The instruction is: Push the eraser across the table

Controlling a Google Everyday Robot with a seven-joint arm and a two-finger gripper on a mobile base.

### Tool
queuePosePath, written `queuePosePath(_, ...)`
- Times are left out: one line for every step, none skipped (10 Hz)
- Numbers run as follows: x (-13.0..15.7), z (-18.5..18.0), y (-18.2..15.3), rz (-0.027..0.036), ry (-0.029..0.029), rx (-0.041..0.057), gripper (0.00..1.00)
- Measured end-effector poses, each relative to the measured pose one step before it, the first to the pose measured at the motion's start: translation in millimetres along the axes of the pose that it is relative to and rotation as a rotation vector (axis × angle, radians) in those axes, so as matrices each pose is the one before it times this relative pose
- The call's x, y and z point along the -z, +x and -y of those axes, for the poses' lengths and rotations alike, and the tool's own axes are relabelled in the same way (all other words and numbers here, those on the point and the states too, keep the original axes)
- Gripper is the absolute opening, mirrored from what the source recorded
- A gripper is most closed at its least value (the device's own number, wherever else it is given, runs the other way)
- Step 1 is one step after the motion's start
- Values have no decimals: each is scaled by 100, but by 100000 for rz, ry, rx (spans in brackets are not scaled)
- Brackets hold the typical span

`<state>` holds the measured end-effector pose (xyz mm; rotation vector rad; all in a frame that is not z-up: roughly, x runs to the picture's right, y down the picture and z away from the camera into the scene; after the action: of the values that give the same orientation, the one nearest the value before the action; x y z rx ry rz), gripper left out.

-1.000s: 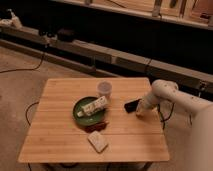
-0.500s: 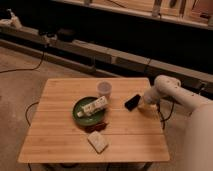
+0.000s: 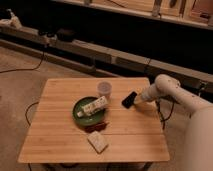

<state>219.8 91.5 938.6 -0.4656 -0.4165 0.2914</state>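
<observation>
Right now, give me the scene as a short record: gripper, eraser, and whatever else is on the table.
table: light wood slats
green plate: holds a white tube
cup: upright, behind the green plate
eraser: black slab, between the cup and the gripper
gripper: partly open, at the eraser's end away from the cup
pale block: in front of the green plate, near the table's front edge

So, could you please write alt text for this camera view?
A partly open gripper on a white arm, reaching from the right, sits beside a flat black rectangular eraser on a light-wood slatted table. Nearby: a pale cup and a green plate.
</observation>
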Motion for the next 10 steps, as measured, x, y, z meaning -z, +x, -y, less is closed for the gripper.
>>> queuePosePath(-462,-162,-288,1076,242,56,25)
queuePosePath(-665,-140,-516,1567,861,89,25)
queuePosePath(-549,91,-586,1664,1805,-43,25)
queuePosePath(-328,295,-460,1055,2524,-250,25)
queuePosePath(-84,539,-338,417,3538,-602,25)
queuePosePath(-153,386,-256,533,3278,-947,25)
queuePosePath(-276,98,-311,606,2872,-406,25)
queuePosePath(-229,-74,-247,451,1573,277,25)
queuePosePath(-231,-39,-532,788,1744,993,25)
queuePosePath(-269,-87,-762,944,1608,1586,25)
